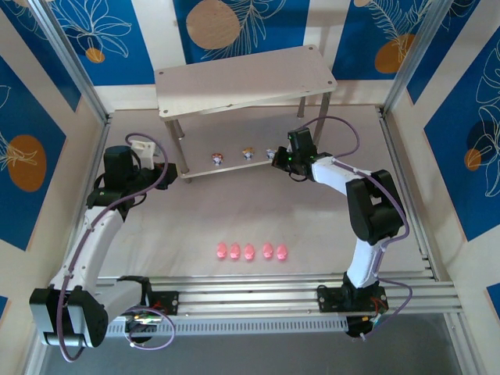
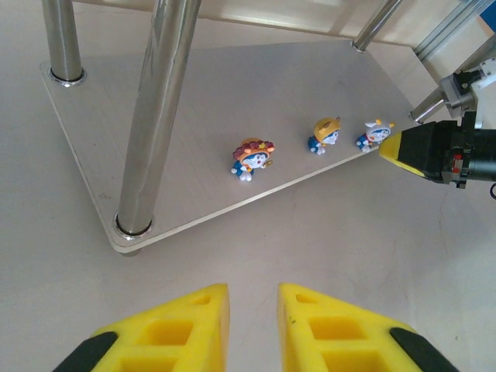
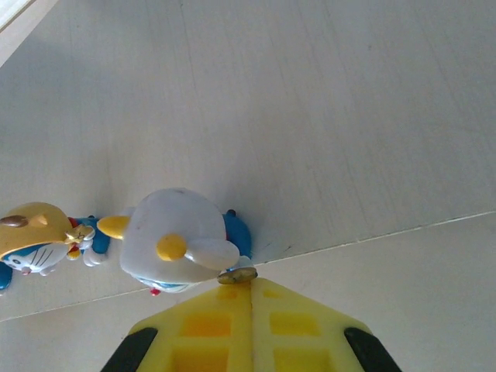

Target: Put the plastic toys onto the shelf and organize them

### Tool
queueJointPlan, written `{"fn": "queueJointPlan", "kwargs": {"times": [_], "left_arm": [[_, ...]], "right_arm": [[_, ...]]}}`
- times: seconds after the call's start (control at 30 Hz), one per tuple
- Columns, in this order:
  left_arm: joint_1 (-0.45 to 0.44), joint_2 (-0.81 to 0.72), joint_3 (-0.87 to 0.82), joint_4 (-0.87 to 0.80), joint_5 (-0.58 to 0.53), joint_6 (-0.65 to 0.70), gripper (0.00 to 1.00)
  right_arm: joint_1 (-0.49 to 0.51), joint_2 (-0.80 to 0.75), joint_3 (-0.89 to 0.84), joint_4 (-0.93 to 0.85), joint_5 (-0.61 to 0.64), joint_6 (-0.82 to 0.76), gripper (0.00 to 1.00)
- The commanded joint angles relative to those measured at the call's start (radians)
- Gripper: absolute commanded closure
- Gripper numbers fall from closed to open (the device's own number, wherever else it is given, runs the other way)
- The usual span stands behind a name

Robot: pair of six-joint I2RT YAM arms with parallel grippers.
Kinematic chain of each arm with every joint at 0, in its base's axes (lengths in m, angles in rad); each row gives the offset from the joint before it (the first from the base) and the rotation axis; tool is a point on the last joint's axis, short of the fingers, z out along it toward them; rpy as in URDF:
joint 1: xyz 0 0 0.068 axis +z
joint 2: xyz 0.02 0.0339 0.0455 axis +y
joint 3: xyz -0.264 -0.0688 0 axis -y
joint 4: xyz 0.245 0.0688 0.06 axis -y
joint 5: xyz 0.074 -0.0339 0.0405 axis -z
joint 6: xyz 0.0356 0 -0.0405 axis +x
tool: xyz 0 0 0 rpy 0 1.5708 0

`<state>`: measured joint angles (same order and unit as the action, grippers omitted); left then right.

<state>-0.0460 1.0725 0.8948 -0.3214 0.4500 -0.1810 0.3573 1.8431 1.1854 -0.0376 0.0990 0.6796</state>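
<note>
Pale surface (image 1: 312,226), boxed in by walls with blue panels (image 1: 101,39) carrying orange discs and white leaf outlines. An aluminium rail (image 1: 258,289) runs along the near edge with two arm bases on it.

Shelf (image 1: 242,78) stands at the far middle. It has two boards: a pale wood-grain top board, and a lower board (image 2: 194,93) sitting close to the surface. Chrome legs (image 2: 155,116) join them; four show in the left wrist view.

Toy count: eight.
- Three figurines on the lower board, upright, in one row along its near edge, each apart from the next. From the left: brown-topped figurine (image 2: 252,155), orange-topped figurine (image 2: 327,133), white-topped figurine (image 2: 376,133) at the right end.
- Five pink pigs (image 1: 249,251) on the surface in a single close row at the near middle, well apart from the shelf.

Right pincer (image 1: 275,158): clenched, the two yellow fingers pressed flat together with only a seam between them. Its tip touches the white-topped figurine at the near right edge of the lower board. Nothing sits between the fingers.

Left pincer (image 2: 252,310): released, with a narrow gap between its two yellow fingers and nothing in the gap. It sits off the near left corner of the shelf, apart from the board and near the corner leg.
</note>
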Motion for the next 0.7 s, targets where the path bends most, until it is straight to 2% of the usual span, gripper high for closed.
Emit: {"fn": "queueJointPlan", "kwargs": {"times": [0.0, 0.67], "left_arm": [[0.018, -0.008, -0.011, 0.020, 0.037, 0.017, 0.76], [0.030, -0.013, -0.021, 0.028, 0.044, 0.015, 0.76]], "right_arm": [[0.003, 0.008, 0.028, 0.007, 0.030, 0.003, 0.99], [0.010, 0.038, 0.052, 0.012, 0.050, -0.003, 0.99]]}}
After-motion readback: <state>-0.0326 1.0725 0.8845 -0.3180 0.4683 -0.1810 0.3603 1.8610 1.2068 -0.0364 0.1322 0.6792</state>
